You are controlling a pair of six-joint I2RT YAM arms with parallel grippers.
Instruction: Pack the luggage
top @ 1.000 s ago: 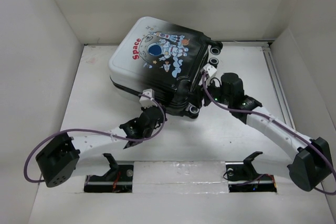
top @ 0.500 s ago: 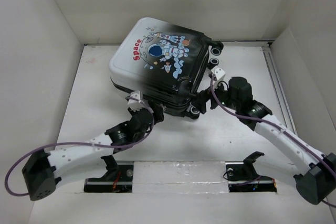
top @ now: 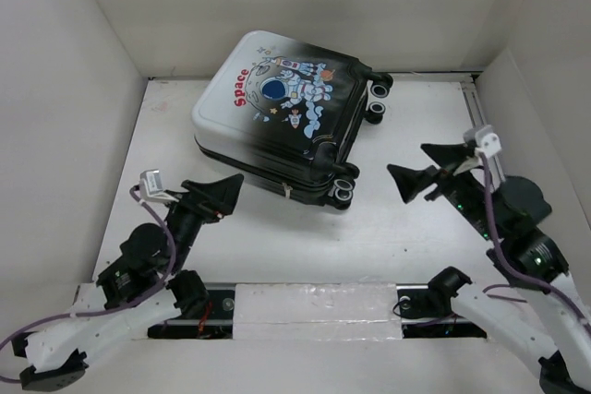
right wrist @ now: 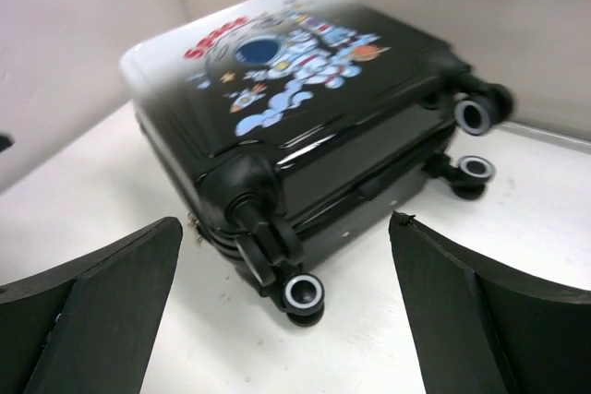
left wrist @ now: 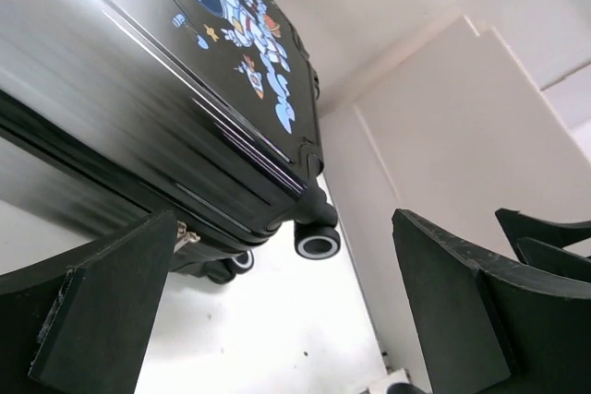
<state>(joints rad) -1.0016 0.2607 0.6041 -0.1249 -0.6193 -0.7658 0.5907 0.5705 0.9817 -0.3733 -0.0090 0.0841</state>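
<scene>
The luggage [top: 277, 122] lies flat and closed at the back middle of the table, astronaut side up, with its wheels [top: 343, 193] facing right. My left gripper [top: 211, 198] hangs open just off its near left corner, touching nothing. In the left wrist view the luggage [left wrist: 138, 71] fills the upper left beyond the spread fingers of that gripper [left wrist: 277, 320]. My right gripper [top: 427, 168] is open too, apart from the wheel end on the right. The right wrist view shows the luggage [right wrist: 305, 108] and a near wheel [right wrist: 305, 292] ahead of the right gripper [right wrist: 286, 320].
White walls enclose the table on the left, back and right. A metal rail [top: 488, 149] runs along the right edge. Two black brackets [top: 194, 288] [top: 443, 283] stand on the arm mounts at the near edge. A zipper pull [top: 289, 193] hangs at the luggage's front.
Both arms have drawn back from the luggage's near side toward the table's front. The left gripper has gone from nearly shut, and the right from partly open, to wide open. The luggage has stayed put.
</scene>
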